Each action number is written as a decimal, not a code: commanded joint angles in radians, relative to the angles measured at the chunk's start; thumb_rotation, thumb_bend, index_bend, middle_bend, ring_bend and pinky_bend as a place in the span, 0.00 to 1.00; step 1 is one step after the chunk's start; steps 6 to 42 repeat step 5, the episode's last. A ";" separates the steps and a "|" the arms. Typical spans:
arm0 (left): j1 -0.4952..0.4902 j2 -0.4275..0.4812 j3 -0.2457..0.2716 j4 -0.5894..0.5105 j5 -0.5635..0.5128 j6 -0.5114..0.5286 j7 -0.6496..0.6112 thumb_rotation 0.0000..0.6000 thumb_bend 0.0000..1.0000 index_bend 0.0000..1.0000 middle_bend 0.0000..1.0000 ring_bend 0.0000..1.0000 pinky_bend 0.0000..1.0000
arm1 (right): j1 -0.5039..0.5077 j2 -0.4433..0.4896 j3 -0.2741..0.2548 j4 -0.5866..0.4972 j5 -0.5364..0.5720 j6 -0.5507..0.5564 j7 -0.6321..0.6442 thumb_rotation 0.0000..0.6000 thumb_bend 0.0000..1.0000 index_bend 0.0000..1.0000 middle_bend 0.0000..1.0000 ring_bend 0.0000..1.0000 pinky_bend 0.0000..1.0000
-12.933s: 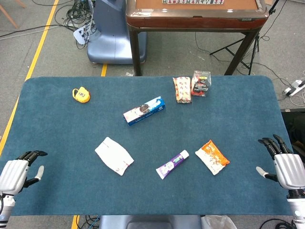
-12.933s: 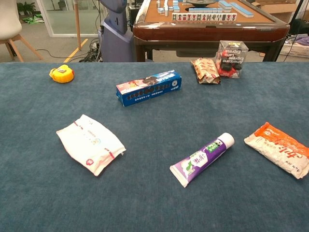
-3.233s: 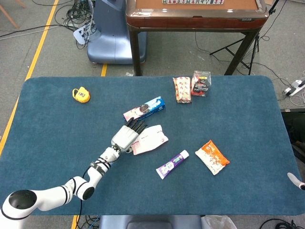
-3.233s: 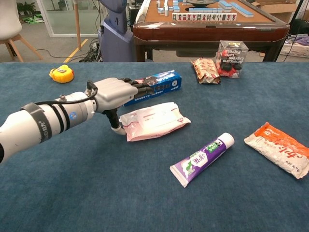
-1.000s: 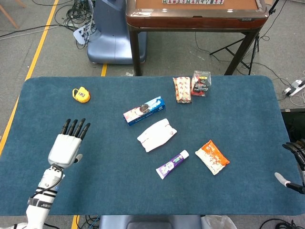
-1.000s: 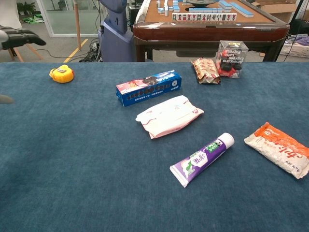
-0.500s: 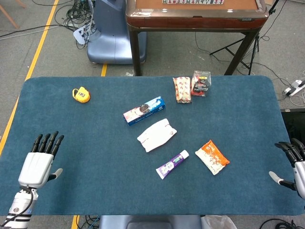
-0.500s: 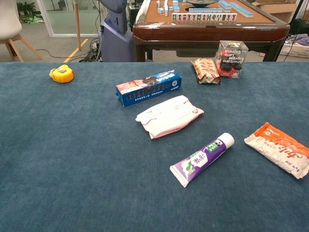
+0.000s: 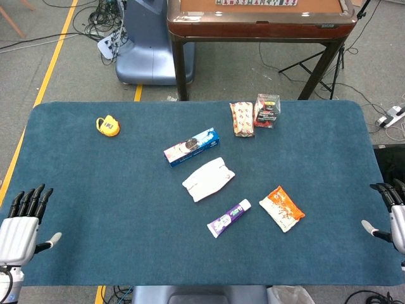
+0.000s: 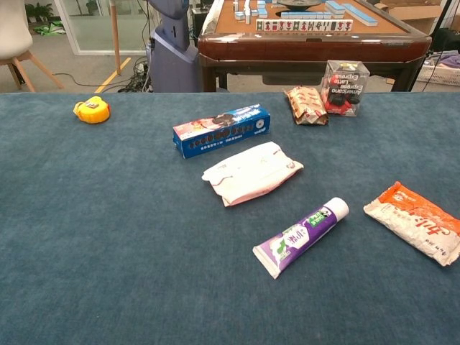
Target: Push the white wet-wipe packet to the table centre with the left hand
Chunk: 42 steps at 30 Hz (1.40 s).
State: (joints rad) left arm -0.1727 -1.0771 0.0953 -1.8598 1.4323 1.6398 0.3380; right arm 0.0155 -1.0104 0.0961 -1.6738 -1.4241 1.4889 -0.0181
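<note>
A soft, light white wet-wipe packet (image 9: 208,180) is seen lying flat near the centre of the table (image 9: 95,164), best nudged along a long edge. The left hand (image 9: 19,229) is held empty, fingers spread.

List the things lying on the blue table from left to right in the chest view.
Yellow tape measure → blue biscuit box → white wet-wipe packet → purple-and-white tube → brown-and-white snack packet → clear plastic box of dark items → orange snack packet.
</note>
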 commanded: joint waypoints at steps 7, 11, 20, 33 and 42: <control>0.012 0.004 -0.032 0.035 -0.035 -0.058 -0.043 1.00 0.13 0.00 0.00 0.00 0.01 | 0.013 0.002 -0.003 0.009 0.021 -0.037 0.002 1.00 0.01 0.24 0.22 0.08 0.44; 0.012 0.004 -0.032 0.035 -0.035 -0.058 -0.043 1.00 0.13 0.00 0.00 0.00 0.01 | 0.013 0.002 -0.003 0.009 0.021 -0.037 0.002 1.00 0.01 0.24 0.22 0.08 0.44; 0.012 0.004 -0.032 0.035 -0.035 -0.058 -0.043 1.00 0.13 0.00 0.00 0.00 0.01 | 0.013 0.002 -0.003 0.009 0.021 -0.037 0.002 1.00 0.01 0.24 0.22 0.08 0.44; 0.012 0.004 -0.032 0.035 -0.035 -0.058 -0.043 1.00 0.13 0.00 0.00 0.00 0.01 | 0.013 0.002 -0.003 0.009 0.021 -0.037 0.002 1.00 0.01 0.24 0.22 0.08 0.44; 0.012 0.004 -0.032 0.035 -0.035 -0.058 -0.043 1.00 0.13 0.00 0.00 0.00 0.01 | 0.013 0.002 -0.003 0.009 0.021 -0.037 0.002 1.00 0.01 0.24 0.22 0.08 0.44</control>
